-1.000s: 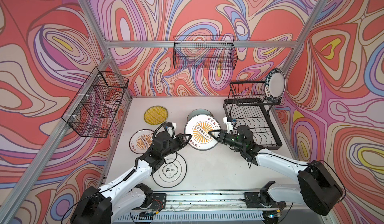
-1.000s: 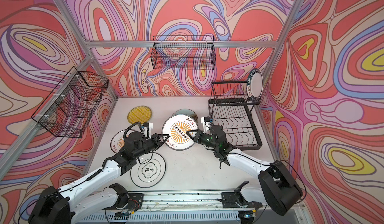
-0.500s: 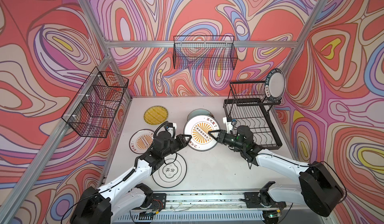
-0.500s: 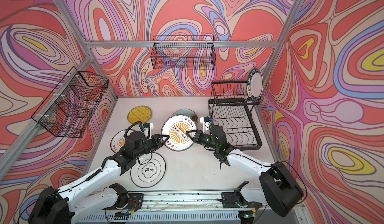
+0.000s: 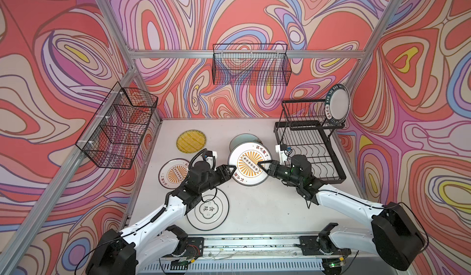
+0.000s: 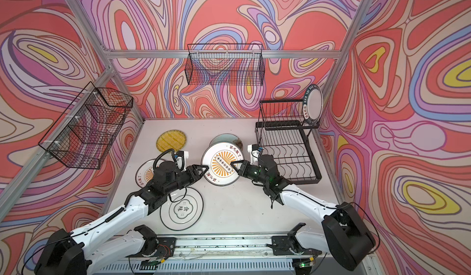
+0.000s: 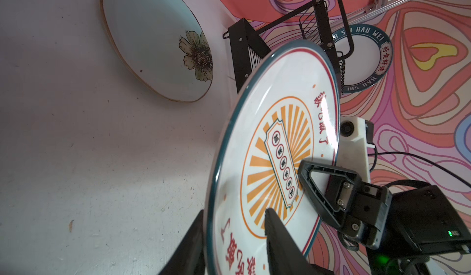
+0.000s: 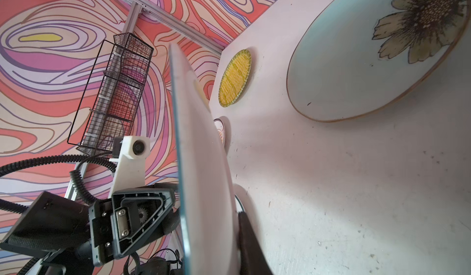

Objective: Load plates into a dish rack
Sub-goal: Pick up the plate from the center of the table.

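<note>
We've got the raised sunburst plate (image 5: 249, 163) up off the surface (image 5: 254, 210), near upright, w/ a hand at each side of its rim. Our right hand (image 5: 260, 165) is clamped on the rim nearest the dish rack (image 5: 309, 154); the left wrist view shows one jaw flat on the printed face, the other behind. Our left hand (image 5: 232, 171) sits at the opposite rim w/ jaws apart, one each side of the edge, and as far as we can tell not pinching. So the weight is prob. on the right side alone. The relation that counts: the rack lies just beyond the right hand, i.e. away from the left arm, so the right arm is nearer and should carry. No plate shows in the lower tier; the lettered-rim plate (image 5: 337, 103) stands on edge at the upper tier's far corner. The held plate's face tilts up toward the top views, so we reckon it needs turning edge-down to drop btw the wavy wires. Risk: left jaws snag the rim unless they back off first.
</note>
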You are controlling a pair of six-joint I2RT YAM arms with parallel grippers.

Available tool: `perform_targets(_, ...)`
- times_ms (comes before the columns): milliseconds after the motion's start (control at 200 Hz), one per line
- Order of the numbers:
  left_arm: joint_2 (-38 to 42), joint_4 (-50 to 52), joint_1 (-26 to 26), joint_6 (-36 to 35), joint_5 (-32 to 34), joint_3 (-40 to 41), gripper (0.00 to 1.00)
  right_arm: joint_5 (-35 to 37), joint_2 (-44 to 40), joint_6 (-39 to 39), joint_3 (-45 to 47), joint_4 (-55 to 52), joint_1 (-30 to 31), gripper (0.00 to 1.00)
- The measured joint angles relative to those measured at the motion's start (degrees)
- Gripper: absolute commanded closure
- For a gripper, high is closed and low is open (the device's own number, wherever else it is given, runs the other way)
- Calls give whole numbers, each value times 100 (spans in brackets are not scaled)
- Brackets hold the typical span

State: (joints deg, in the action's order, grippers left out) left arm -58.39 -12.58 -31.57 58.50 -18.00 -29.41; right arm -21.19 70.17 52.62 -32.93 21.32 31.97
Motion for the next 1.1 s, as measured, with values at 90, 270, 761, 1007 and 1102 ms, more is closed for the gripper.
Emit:
perform_targets(90,0,48,0,-2,-2,-24,59,131,-118,-68,0,-166,0,100)
perform_targets(270,-7,129,0,-24,-15,-87,58,389,-348,-275,0,-579,0,100)
perform_targets(761,-155,1187,-564,-673,317,-859,57,1261,-922,-1025,-527,-1993,2,100)
perform_targets(1007,-472,1659,-1067,-1095,608,-1360,57,1875,-1095,-1659,-1246,-2846,0,100)
perform_targets(1102,-531,1812,-1233,-1235,721,-1482,57,2114,-1123,-1954,-1622,-3150,0,100)
